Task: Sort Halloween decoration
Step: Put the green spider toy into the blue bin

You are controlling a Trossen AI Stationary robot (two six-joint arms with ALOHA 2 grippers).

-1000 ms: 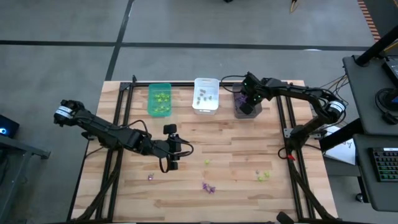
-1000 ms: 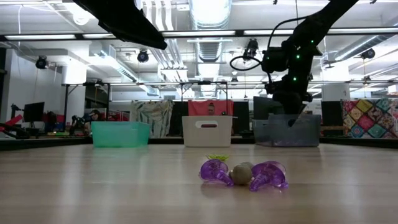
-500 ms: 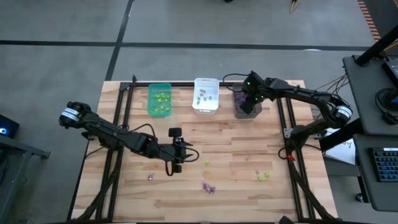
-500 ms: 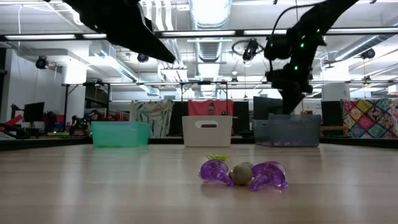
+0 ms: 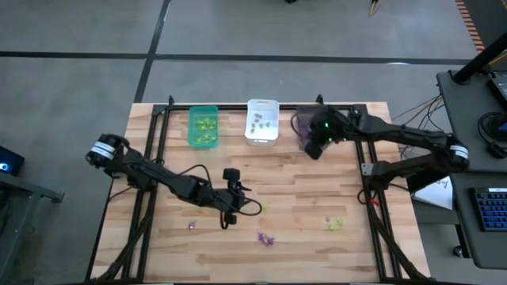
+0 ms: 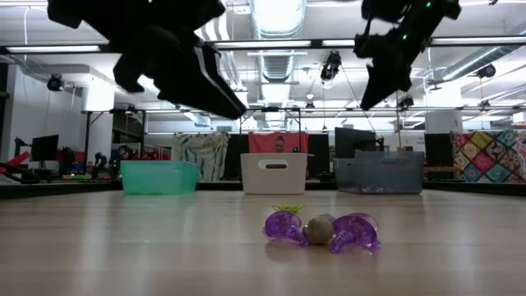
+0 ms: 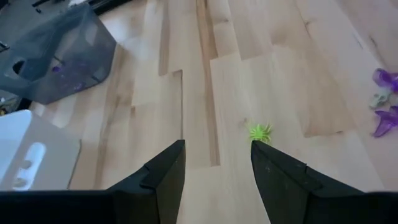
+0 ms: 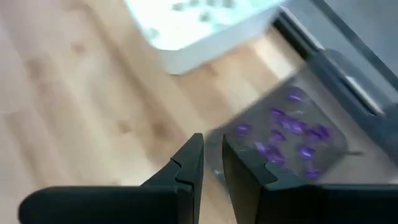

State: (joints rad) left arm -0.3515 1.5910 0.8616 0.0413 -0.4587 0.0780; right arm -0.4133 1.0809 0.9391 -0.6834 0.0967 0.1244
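Hovering mid-bench, the left gripper (image 5: 230,214) has jaws apart over a green trinket (image 7: 260,132); purple trinkets (image 5: 265,238) lie near the front edge. The right gripper (image 5: 311,148), jaws slightly parted and empty, hangs by the grey bin (image 8: 298,134).

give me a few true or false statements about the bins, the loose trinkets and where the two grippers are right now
1. The left gripper is open above the table near a loose yellow-green trinket. True.
2. The dark grey bin holds yellow-green trinkets. False: the pieces in it are purple.
3. The right gripper holds a purple trinket. False: nothing shows between its fingers, which stand a narrow gap apart.
4. Two purple trinkets lie on the table with a greyish one between them. True.
5. The green bin stands to the right of the white bin in the high view. False: it stands to its left.
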